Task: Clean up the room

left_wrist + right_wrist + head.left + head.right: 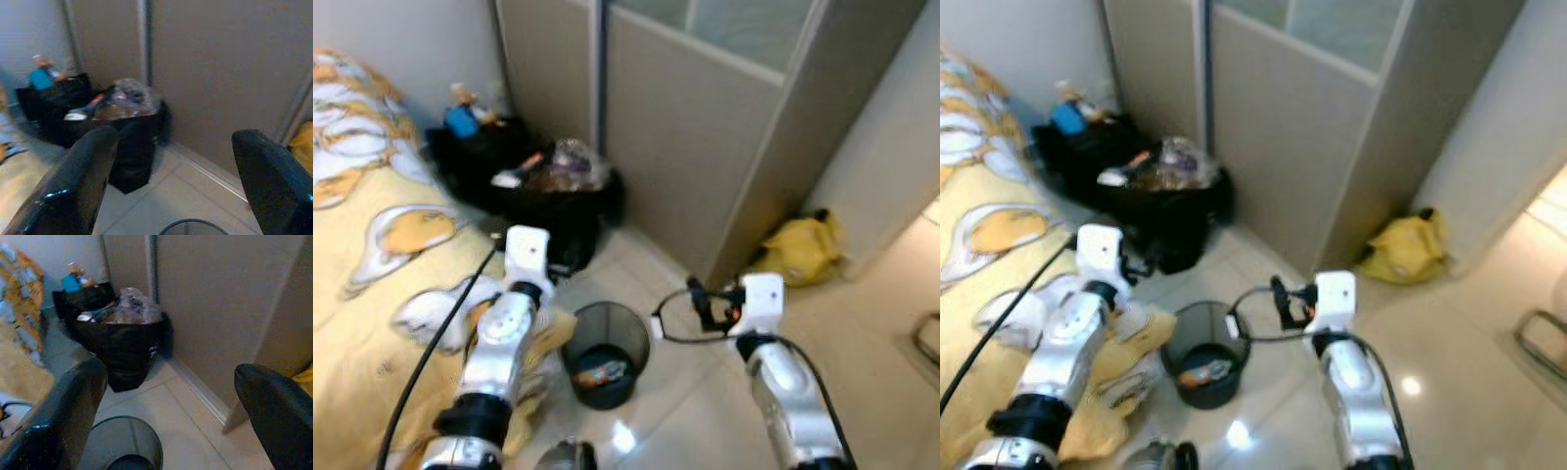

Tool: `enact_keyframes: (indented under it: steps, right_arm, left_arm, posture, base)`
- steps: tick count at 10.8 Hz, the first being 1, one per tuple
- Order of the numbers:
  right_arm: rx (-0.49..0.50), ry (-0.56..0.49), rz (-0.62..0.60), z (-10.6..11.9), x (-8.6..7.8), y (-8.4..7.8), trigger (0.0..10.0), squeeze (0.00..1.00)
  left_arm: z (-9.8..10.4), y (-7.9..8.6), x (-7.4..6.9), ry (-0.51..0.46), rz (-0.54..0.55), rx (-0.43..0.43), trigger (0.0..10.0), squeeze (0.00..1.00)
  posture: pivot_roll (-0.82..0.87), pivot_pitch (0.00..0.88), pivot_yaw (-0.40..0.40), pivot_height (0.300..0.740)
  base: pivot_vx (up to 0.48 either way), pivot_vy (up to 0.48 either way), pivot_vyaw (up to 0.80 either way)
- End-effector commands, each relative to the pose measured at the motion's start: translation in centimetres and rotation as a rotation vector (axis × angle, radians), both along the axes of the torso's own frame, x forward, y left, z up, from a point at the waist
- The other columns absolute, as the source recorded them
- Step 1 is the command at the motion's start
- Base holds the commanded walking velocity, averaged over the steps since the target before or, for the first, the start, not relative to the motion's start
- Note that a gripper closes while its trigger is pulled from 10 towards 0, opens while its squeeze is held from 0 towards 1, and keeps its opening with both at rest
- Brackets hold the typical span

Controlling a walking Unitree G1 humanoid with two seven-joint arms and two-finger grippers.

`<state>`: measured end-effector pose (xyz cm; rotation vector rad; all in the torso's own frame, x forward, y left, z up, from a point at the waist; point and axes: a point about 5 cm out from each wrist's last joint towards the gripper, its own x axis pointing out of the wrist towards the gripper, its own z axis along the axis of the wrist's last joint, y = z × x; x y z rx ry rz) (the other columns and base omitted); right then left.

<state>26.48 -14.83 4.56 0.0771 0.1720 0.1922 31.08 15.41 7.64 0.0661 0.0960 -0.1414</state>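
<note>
Dark mesh wastebasket [605, 353] upright on floor, wrapper [603, 371] inside, beside bed

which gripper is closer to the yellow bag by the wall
Right. The right gripper is over the floor between the wastebasket and the yellow bag; the left gripper is by the bed, beyond the basket from the bag.

We can read no text, label or number; the small white mark on the black bag [126, 345] is too blurred.
</note>
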Motion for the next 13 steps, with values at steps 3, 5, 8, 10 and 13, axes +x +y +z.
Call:
enact_keyframes:
  steps: [3, 5, 8, 10, 13]
  right_arm:
    - [-0.016, -0.049, 0.002, 0.3, 1.2, -1.3, 10.0, 0.00]
    - [-0.017, -0.055, 0.033, 0.2, 1.1, -0.7, 10.0, 0.00]
    - [-0.052, -0.053, 0.066, -0.2, 1.4, -0.1, 10.0, 0.00]
    - [-0.090, -0.061, 0.010, -0.2, 1.5, -0.6, 10.0, 0.00]
    - [-0.077, -0.062, 0.006, -0.3, 1.4, -0.6, 10.0, 0.00]
  left_arm:
    - [-0.8, -0.8, -1.4, 0.022, -0.029, -0.010, 10.0, 0.00]
    - [-0.4, -1.1, -1.1, -0.001, -0.008, 0.048, 10.0, 0.00]
    - [-0.2, -0.9, -0.5, 0.018, 0.075, -0.045, 10.0, 0.00]
    - [0.3, -1.0, 0.0, 0.001, 0.080, -0.089, 10.0, 0.00]
    - [0.4, -1.9, 0.6, 0.015, 0.044, -0.063, 10.0, 0.00]
  posture:
    - [0.07, 0.000, -0.017, 0.740]
    - [0.09, 0.000, -0.030, 0.740]
    - [0.09, 0.000, -0.035, 0.740]
    - [0.08, 0.000, -0.035, 0.740]
    - [0.04, 0.000, -0.007, 0.740]
  base:
    - [0.000, 0.000, 0.00]
    - [0.000, -0.152, 0.00]
    - [0.000, -0.320, 0.00]
    - [0.000, 0.240, 0.00]
    - [0.000, 0.160, 0.45]
